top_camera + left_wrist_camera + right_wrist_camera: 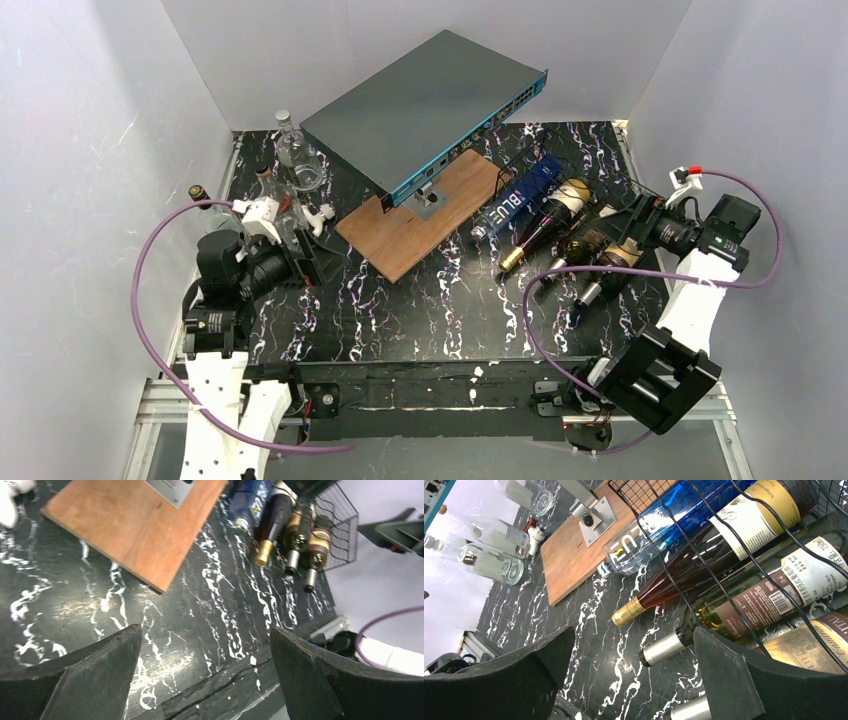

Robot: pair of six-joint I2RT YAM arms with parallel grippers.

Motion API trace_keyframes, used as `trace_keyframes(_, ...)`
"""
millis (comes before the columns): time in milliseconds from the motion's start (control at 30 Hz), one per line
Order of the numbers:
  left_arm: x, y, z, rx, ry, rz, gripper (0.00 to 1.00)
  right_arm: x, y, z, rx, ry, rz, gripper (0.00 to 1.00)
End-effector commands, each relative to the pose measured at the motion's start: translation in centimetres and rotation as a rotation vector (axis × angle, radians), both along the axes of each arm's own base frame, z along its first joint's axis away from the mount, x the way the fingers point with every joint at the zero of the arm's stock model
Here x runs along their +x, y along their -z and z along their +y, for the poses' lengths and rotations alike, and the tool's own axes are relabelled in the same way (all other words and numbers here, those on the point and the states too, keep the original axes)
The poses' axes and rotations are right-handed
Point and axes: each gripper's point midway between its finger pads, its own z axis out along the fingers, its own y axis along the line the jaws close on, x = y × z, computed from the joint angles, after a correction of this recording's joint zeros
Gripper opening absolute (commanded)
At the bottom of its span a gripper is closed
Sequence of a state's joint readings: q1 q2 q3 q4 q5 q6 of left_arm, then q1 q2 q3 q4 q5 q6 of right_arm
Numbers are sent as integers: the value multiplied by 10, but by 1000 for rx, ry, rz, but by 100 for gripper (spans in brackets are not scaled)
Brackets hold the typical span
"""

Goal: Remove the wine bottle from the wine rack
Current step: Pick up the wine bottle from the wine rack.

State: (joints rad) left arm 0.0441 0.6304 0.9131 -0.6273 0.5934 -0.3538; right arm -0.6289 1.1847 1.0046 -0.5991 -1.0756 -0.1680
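Wine bottle (689, 572) in wine rack (642, 494) | just beyond right gripper (633, 632), wide open, empty | left gripper (205, 630) likewise

The surface (400, 310) is black with white squiggles. The board (400, 240) is brown. One bottle (684, 505) is blue. The wine rack (644, 495) is black.

- You're getting bright, even light from overhead, washing the white walls (120, 100) pale grey.
- Glare is flashing off the wine bottles (744, 525) in your right wrist view.
- The left fingers (85, 680) are looming soft and unfocused.
- Only faint shadows are falling beside the wooden board (400, 240).
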Motion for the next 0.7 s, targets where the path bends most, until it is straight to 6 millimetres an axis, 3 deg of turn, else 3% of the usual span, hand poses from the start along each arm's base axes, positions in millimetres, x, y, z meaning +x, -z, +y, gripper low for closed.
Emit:
trace_keyframes(0,-14,-6,-27,-96,159,-40,98,-3,-11,-1,-55,-2,-54,98)
trace_keyframes(367,-43,18,-76,-160,358,-70,98,-6,-9,1,-76,4,-83,98)
trace_keyframes(667,-69,44,-117,-98,524,-90,98,-4,-3,0,-80,7,-86,98)
